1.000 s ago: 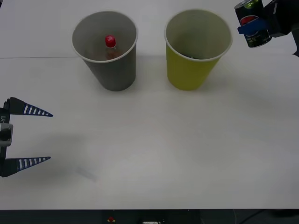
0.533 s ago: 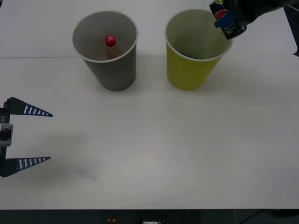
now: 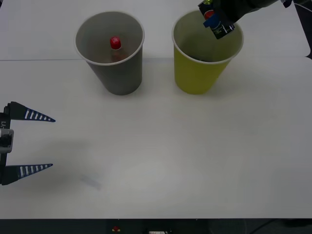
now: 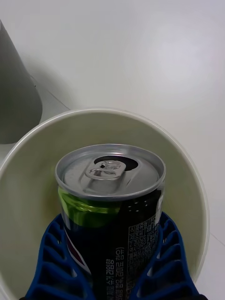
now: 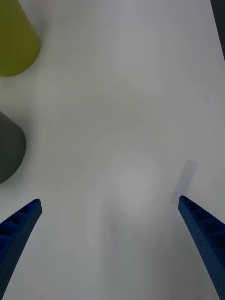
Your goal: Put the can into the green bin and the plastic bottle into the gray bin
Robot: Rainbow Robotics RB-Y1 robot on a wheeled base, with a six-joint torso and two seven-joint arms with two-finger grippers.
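White and bare, the surface (image 3: 161,156) carries two tapered bins standing side by side at its far edge. The gray bin (image 3: 117,73) stands on the left with the plastic bottle (image 3: 115,48) already inside it, red cap up, so that half of the task looks done. The green bin (image 3: 197,73) stands just to its right, close but apart, its pale inside open to the top.

The right claw (image 3: 219,19) hangs above the far right part of the green bin's mouth, closed around the can (image 3: 214,22), which is tilted in the front view. The right wrist view shows the blue ribbed fingers (image 4: 168,262) clasping the dark body of the can on both sides, its silver top and pull tab pointing at the bin's pale rim and inside wall, so the can is over the opening rather than outside it.

The left claw (image 3: 29,141) is parked at the near left of the surface, its fingers spread wide with nothing between them.

The step in hand is delivering the can to the green bin. The next move calls for spreading the right fingers so the can falls inside; centring it a little more over the mouth first would lessen the risk of it striking the rim.
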